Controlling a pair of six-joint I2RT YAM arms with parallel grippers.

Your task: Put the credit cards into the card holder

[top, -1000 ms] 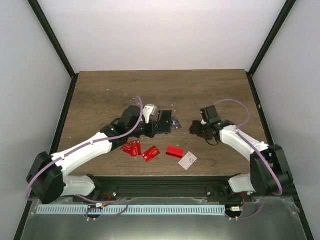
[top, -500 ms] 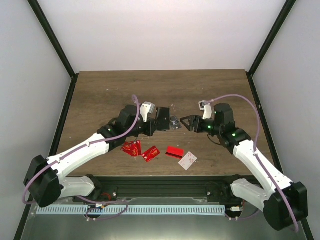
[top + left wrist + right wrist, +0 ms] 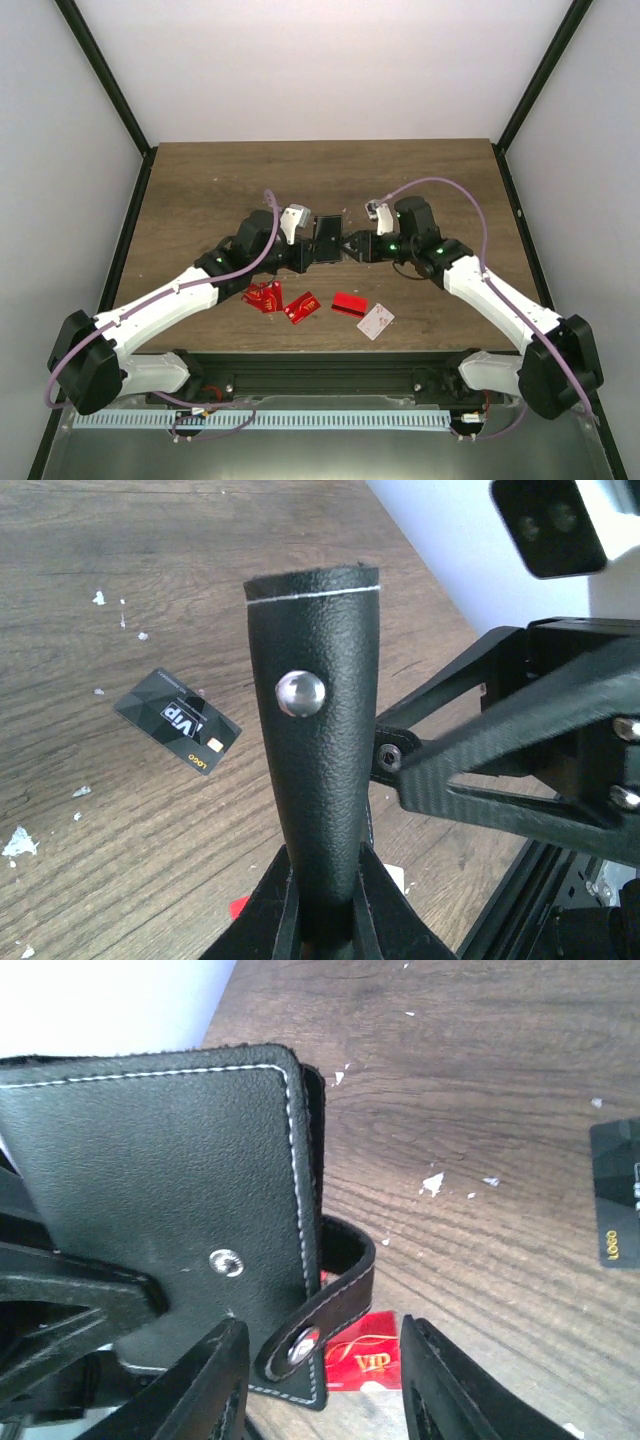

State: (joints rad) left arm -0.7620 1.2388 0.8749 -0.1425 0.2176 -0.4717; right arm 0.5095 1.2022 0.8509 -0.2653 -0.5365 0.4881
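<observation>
Partly the holder (image 3: 327, 238) is hidden, clamped in the left gripper (image 3: 322, 905); the right gripper (image 3: 322, 1385), jaws apart, has been brought alongside.

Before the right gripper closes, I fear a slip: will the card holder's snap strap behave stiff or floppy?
Probably floppy: the snap strap curls in a loose loop off the card holder. Its grained surface likely grips well. The holder may flex, since the left gripper pinches only its lower end.

Open tabletop (image 3: 320, 170) beyond the card holder (image 3: 327, 238); red cards (image 3: 300, 305) scattered nearer the bases.
</observation>
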